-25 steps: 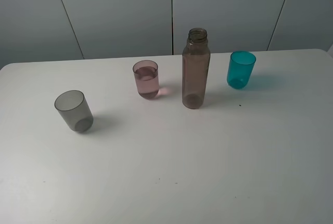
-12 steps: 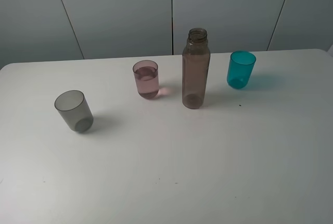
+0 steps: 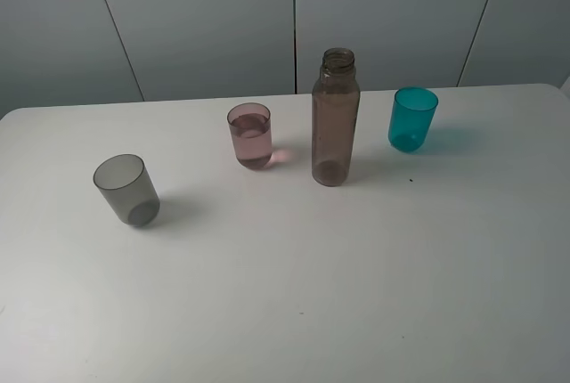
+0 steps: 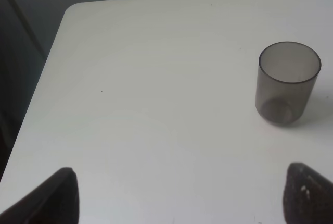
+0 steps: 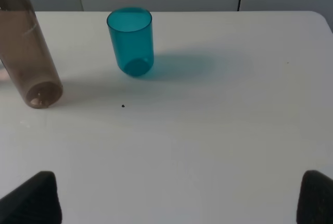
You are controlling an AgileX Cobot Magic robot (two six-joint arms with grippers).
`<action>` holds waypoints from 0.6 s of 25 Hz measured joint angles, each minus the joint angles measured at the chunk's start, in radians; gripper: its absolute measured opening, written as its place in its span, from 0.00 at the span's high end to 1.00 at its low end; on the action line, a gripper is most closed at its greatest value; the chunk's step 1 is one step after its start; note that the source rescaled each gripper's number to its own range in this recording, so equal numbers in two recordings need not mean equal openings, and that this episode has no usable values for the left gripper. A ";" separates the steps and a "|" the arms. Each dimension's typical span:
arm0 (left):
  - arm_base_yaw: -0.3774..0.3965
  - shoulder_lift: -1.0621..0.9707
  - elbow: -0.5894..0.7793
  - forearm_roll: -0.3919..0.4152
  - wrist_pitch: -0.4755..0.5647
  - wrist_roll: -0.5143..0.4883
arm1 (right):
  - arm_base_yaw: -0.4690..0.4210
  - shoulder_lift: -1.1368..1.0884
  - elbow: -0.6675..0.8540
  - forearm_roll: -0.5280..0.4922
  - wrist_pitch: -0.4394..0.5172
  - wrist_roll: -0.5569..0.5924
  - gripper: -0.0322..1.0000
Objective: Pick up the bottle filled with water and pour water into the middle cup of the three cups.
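1. The white tabletop [image 3: 356, 294] is seen most fully from the high camera.
2. The bottle [image 3: 335, 120] stands upright near the far edge, beside the middle cup [image 3: 250, 136].
3. The left claw [image 4: 177, 195] and right claw [image 5: 179, 198], released and empty, are shown only in wrist views.

White round-cornered table [image 3: 374, 294] before pale grey wall panels [image 3: 205, 18] with dark vertical seams, soft even light.
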 joint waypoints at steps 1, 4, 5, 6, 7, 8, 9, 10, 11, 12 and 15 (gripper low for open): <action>0.000 0.000 0.000 0.000 0.000 0.000 | 0.000 0.000 0.000 0.000 0.000 0.000 0.07; 0.000 0.000 0.000 0.000 0.000 0.000 | 0.000 0.000 0.000 0.000 0.000 0.000 0.06; 0.000 0.000 0.000 0.000 0.000 0.000 | 0.000 0.000 0.000 0.000 0.000 0.000 0.06; 0.000 0.000 0.000 0.000 0.000 0.000 | 0.000 0.000 0.000 0.000 0.000 0.000 0.06; 0.000 0.000 0.000 0.000 0.000 0.000 | 0.000 0.000 0.000 0.000 0.000 0.000 0.06; 0.000 0.000 0.000 0.000 0.000 0.000 | 0.000 0.000 0.000 0.000 0.000 0.000 0.06; 0.000 0.000 0.000 0.000 0.000 0.000 | 0.000 0.000 0.000 0.000 0.000 0.000 0.06; 0.000 0.000 0.000 0.000 0.000 0.000 | 0.000 0.000 0.000 0.000 0.000 0.000 0.06; 0.000 0.000 0.000 0.000 0.000 0.000 | 0.000 0.000 0.000 0.000 0.000 0.000 0.06; 0.000 0.000 0.000 0.000 0.000 0.000 | 0.000 0.000 0.000 0.000 0.000 0.000 0.06; 0.000 0.000 0.000 0.000 0.000 0.000 | 0.000 0.000 0.000 0.000 0.000 0.000 0.06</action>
